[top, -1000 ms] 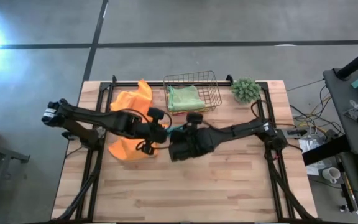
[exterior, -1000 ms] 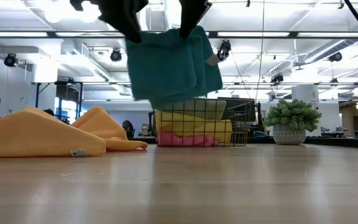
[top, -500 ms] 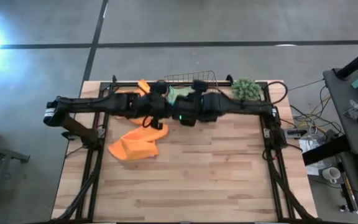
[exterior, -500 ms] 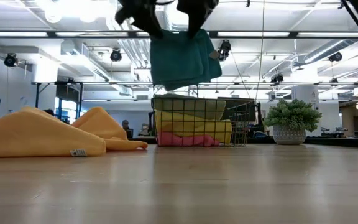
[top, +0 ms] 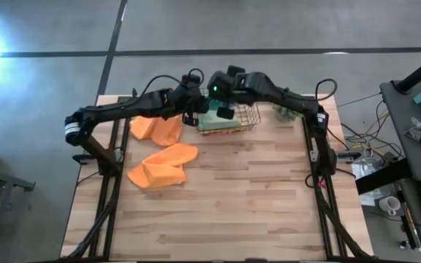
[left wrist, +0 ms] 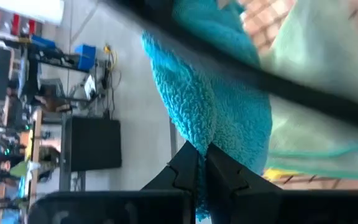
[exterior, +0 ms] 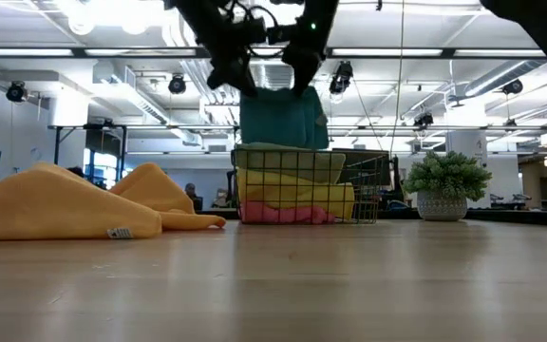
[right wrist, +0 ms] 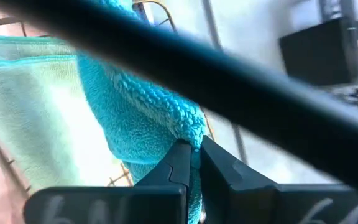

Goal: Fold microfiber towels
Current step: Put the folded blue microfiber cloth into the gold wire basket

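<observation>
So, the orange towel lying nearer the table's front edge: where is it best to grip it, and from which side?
Probably from straight above, at the end that points toward the middle of the table. The orange towel lies bunched and low on the wood, and that end sticks out alone, so a pinch there should catch it cleanly.

No words, brands or numbers can be read anywhere. The small white tag (exterior: 119,233) at the edge of the crumpled orange microfiber towel (exterior: 65,209) on the wooden desk (exterior: 349,285) carries dark marks too small to make out.
</observation>
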